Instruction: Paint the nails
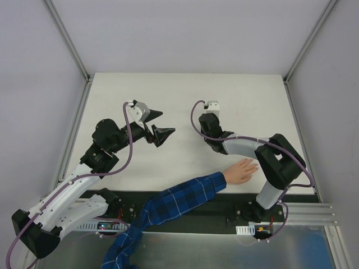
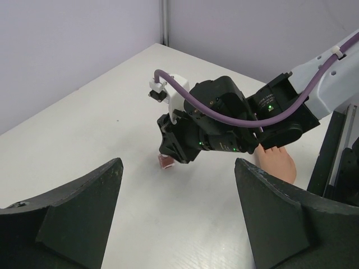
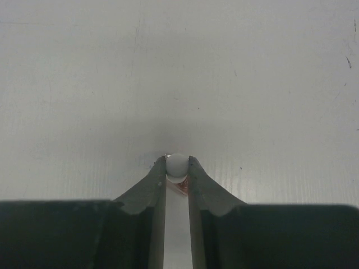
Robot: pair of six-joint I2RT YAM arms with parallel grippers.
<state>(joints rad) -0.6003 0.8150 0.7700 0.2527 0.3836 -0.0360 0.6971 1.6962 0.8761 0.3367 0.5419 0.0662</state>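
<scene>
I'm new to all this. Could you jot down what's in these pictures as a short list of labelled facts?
Setting: white table
Left tool: open, empty, above the table
Right tool: closed on the white cap of a small bottle standing on the table
Hand: lying flat at the table's near edge, in a plaid sleeve
Nails: too small to see

R arm [image 1: 247,147] crowds hand [image 1: 240,171].

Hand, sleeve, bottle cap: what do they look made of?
Hand: smooth, uniform peach, no skin detail visible; possibly moulded plastic or silicone. Sleeve: soft woven cloth, plaid, creased. Bottle cap: white, smooth, matte dome; likely plastic.
</scene>
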